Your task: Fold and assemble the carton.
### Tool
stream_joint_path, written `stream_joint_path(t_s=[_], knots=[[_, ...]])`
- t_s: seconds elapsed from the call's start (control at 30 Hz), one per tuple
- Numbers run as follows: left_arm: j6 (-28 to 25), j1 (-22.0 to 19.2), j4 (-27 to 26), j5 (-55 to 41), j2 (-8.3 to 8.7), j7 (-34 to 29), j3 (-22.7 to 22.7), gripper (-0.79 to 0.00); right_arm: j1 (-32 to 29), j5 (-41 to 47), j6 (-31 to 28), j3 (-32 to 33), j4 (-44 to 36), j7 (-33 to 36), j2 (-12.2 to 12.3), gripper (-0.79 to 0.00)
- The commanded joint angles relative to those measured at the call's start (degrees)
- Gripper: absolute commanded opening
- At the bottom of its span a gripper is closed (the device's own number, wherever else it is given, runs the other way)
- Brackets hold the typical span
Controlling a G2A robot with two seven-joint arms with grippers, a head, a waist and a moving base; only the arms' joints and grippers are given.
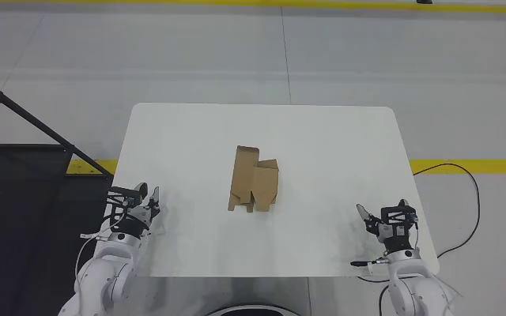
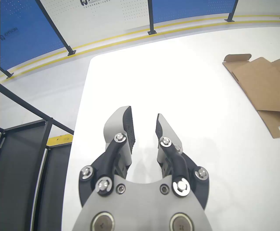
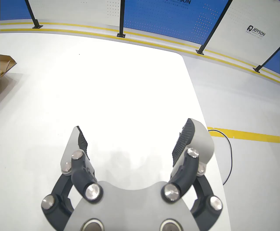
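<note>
A flat, unfolded brown carton (image 1: pixel 253 180) lies near the middle of the white table (image 1: pixel 332 142). In the left wrist view the carton (image 2: pixel 258 87) lies far off to one side, and the right wrist view catches just a corner of the carton (image 3: pixel 6 65). My left gripper (image 1: pixel 147 196) hovers over the table's near left corner, open and holding nothing (image 2: pixel 143 117). Over the near right corner my right gripper (image 1: pixel 387 213) is open wide, also with nothing between its fingers (image 3: pixel 133 128). Both grippers are well apart from the carton.
A dark framed panel (image 1: pixel 32 205) stands left of the table. A black cable (image 1: pixel 466 205) runs on the floor to the right. Yellow floor lines (image 1: pixel 458 166) and blue-and-white barrier panels (image 3: pixel 153 15) lie beyond the table.
</note>
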Motion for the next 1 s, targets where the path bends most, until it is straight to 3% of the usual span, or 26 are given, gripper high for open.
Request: stream_joint_path(t_s=[0.0, 0.4, 0.43, 0.6, 0.97], knots=[[0.0, 0.0, 0.0, 0.0, 0.00, 0.0, 0.0, -0.462, 0.0, 0.0, 0.0, 0.0, 0.0, 0.0, 0.0, 0.000], [0.0, 0.0, 0.0, 0.0, 0.00, 0.0, 0.0, -0.462, 0.0, 0.0, 0.0, 0.0, 0.0, 0.0, 0.0, -0.001], [-0.2, 0.0, 0.0, -0.4, -0.02, -0.2, 0.1, 0.000, 0.1, 0.0, -0.4, -0.2, -0.1, 0.1, 0.0, 0.000], [-2.0, -1.2, -0.4, -6.5, -0.18, -2.8, -1.2, 0.000, 2.4, 1.4, -1.4, -2.0, -0.6, 4.1, -0.3, 0.000], [-7.1, -5.2, 0.7, -26.6, -0.73, -5.6, -4.4, 0.000, 10.7, 23.5, -7.3, -4.6, -1.5, 19.9, -1.1, 0.000]])
